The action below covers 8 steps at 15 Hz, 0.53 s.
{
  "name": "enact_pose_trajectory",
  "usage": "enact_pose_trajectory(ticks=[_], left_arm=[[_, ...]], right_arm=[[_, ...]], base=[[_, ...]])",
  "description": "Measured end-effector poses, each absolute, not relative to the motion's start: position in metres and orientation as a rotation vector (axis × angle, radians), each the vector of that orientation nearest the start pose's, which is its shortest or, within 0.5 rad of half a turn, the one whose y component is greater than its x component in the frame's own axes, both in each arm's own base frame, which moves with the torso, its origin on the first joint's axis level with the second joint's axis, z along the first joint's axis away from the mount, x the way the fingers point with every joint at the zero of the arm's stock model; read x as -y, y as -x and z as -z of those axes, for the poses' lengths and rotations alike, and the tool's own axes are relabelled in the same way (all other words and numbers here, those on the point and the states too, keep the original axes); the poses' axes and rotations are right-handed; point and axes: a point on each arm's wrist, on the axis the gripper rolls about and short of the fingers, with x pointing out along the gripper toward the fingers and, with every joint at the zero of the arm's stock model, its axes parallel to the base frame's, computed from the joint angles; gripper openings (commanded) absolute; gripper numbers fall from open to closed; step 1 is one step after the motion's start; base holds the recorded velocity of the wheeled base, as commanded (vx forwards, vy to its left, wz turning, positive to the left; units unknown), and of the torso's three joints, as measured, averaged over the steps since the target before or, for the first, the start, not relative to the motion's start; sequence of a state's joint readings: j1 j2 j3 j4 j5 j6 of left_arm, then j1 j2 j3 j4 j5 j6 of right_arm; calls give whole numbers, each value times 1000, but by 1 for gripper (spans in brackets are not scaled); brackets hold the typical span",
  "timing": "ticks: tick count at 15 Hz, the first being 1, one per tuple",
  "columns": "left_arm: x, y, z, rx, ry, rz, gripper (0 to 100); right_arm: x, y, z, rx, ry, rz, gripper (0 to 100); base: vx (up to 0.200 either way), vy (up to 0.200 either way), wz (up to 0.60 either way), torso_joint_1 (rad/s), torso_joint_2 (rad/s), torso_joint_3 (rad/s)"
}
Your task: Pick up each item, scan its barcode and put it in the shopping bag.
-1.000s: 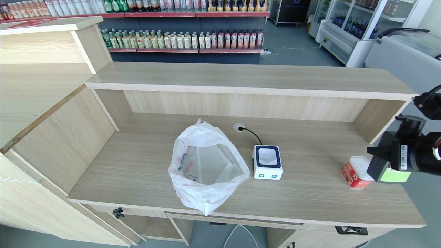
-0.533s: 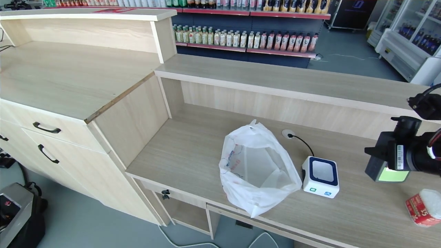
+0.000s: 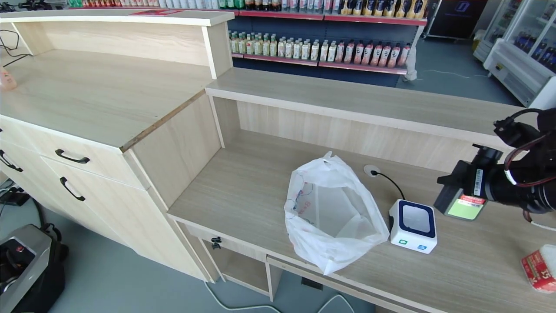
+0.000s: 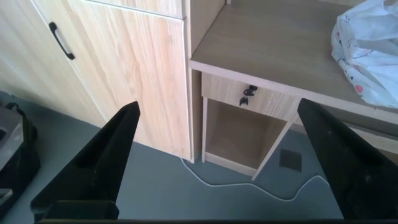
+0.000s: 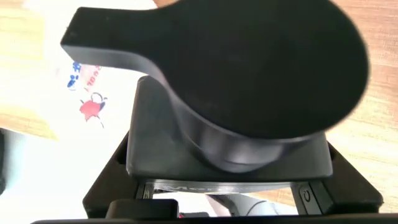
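Note:
A white plastic shopping bag point(image 3: 334, 213) stands open on the wooden counter point(image 3: 243, 191). To its right sits the white scanner point(image 3: 413, 225) with a dark blue window. My right gripper point(image 3: 462, 195) hangs right of and above the scanner, shut on a black box point(image 3: 465, 208) with a green and red face. That black box point(image 5: 236, 99) covers the fingers in the right wrist view, with the bag's printed side point(image 5: 74, 93) beneath. A red and white packet point(image 3: 541, 267) lies at the counter's right end. My left gripper point(image 4: 214, 162) is open, high in front of the counter, over the floor.
A raised ledge point(image 3: 356, 98) runs behind the counter, and a higher desk point(image 3: 95, 95) with drawers adjoins on the left. The scanner's cable point(image 3: 391, 184) runs to a hole in the counter. Shelves of bottles point(image 3: 321, 50) stand behind. A dark machine point(image 3: 26, 265) sits on the floor.
The head camera has swung left, shifting the whole picture. Relative to the scanner, my right gripper has carried the black box left and slightly down, closer to it.

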<state>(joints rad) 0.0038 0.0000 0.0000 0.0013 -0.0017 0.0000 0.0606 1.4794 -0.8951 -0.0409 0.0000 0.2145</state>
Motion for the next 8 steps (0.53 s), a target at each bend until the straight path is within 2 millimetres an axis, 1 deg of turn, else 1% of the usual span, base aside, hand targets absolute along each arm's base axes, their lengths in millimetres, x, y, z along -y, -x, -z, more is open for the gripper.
enact_pose_trajectory(ticks=[2, 5, 6, 8], left_arm=[[0, 23, -75, -1, 0, -3, 100], [0, 23, -75, -2, 0, -3, 100], [0, 23, -75, -2, 0, -2, 100], [0, 23, -75, -1, 0, -2, 100]], right_arm=[[-12, -269, -209, -510, -206, -2, 0], [-1, -300, -195, -527, -246, 20, 0], [0, -307, -189, -542, -276, 34, 0], [1, -314, -178, -577, -353, 65, 0]], base=[[0, 0, 0, 0, 0, 0], [0, 0, 0, 0, 0, 0], [0, 0, 0, 0, 0, 0], [0, 0, 0, 0, 0, 0]])
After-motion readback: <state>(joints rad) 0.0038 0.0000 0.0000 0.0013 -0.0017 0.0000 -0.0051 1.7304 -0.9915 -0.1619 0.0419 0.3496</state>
